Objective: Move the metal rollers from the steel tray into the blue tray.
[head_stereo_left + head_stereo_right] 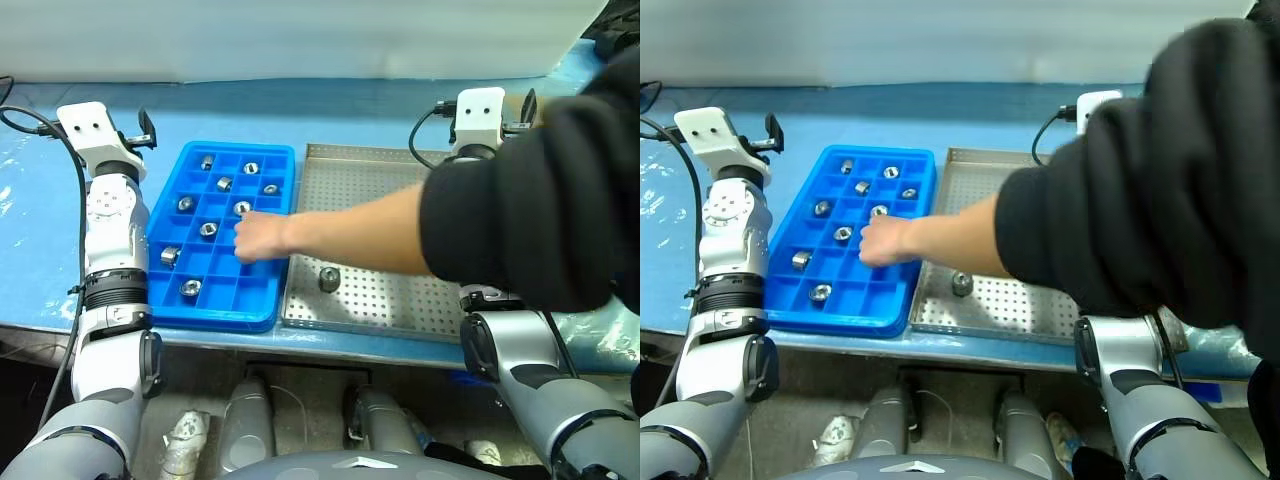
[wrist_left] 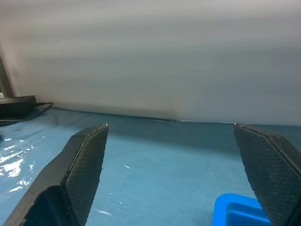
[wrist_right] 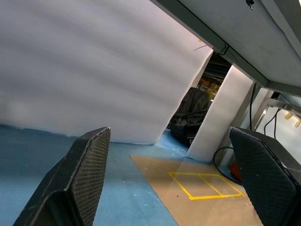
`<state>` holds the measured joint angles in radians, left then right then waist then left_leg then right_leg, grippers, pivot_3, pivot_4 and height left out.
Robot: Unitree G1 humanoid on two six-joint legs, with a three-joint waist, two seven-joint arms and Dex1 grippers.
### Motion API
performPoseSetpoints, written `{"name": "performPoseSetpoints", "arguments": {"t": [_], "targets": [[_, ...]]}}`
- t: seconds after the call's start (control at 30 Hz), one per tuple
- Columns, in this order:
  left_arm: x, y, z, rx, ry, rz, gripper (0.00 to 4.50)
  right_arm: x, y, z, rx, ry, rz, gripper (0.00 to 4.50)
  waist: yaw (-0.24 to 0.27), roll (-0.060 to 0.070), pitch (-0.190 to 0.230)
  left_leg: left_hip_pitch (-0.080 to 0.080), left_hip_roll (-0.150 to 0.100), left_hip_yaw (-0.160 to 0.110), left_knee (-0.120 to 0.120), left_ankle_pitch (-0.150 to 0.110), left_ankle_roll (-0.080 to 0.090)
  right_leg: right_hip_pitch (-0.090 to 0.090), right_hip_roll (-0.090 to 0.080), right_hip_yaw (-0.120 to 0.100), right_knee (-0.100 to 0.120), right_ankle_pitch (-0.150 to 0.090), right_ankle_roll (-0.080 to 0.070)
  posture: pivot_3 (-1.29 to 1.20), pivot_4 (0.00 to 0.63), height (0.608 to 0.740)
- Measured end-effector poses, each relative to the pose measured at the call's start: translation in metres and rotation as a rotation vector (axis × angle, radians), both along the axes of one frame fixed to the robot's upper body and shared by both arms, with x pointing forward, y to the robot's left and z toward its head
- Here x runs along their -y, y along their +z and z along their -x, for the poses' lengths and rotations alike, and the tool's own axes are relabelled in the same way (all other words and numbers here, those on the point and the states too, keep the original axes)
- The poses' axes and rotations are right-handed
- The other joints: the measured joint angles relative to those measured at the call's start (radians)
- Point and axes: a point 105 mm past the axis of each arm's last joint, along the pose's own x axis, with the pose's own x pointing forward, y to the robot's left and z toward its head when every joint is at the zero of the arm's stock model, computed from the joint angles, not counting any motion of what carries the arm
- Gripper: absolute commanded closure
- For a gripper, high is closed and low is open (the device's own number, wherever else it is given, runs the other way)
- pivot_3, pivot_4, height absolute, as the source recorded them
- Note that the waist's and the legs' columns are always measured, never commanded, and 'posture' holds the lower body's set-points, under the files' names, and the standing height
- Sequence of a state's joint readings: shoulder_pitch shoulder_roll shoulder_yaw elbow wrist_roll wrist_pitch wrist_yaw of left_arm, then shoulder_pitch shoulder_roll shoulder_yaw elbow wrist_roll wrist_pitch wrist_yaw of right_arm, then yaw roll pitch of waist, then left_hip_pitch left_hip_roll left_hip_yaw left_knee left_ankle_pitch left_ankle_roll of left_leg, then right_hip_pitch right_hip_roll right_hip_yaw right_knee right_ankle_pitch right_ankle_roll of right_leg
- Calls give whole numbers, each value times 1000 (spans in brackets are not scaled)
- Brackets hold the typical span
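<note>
Metal rollers [image 1: 208, 229] sit in several compartments of the blue tray [image 1: 262, 299]; one roller [image 1: 329, 279] remains on the steel tray [image 1: 400, 290] just right of it. A person's hand [image 1: 258, 238] reaches into the blue tray. Left gripper [image 2: 170, 141] and right gripper [image 3: 171, 146]: fingers spread wide, empty, raised above the blue surface [image 1: 40, 250].

White-grey arms, black gripper fingers [image 2: 84, 174]

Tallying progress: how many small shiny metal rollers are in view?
10. Nine sit in the bright blue compartment tray; one lies on the perforated steel tray. A person's hand and sleeve may hide more.
</note>
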<state>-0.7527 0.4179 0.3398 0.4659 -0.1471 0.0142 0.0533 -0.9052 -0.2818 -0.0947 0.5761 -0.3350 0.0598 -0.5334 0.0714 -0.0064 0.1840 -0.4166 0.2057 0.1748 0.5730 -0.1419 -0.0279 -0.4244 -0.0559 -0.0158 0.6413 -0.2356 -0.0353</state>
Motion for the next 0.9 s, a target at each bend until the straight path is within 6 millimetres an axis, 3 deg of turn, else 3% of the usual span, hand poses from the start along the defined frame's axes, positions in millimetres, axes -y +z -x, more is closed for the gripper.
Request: {"name": "performPoseSetpoints", "arguments": {"t": [0.17,0.47,0.63,0.9], "targets": [[4,8,-1,25,-1,-10,0,5,2,1,3,-15,7,359,-1,0,0,0,0,0,0,0,0,0,0,0,0,0,0,-9,150,740],[13,-2,-12,-15,-37,21,0,7,6,10,35,-27,14,359,-5,0,0,0,0,0,0,0,0,0,0,0,0,0,0,-134,150,740],[25,10,-23,7,-84,-3,0,15,-8,17,1,-66,7,359,-6,0,0,0,0,0,0,0,0,0,0,1,0,0,0,-169,150,740],[38,22,-32,31,-133,-26,0,20,-2,24,30,-98,-9,359,-31,0,0,0,0,0,0,0,0,0,0,1,0,0,0,-174,150,740]]}}
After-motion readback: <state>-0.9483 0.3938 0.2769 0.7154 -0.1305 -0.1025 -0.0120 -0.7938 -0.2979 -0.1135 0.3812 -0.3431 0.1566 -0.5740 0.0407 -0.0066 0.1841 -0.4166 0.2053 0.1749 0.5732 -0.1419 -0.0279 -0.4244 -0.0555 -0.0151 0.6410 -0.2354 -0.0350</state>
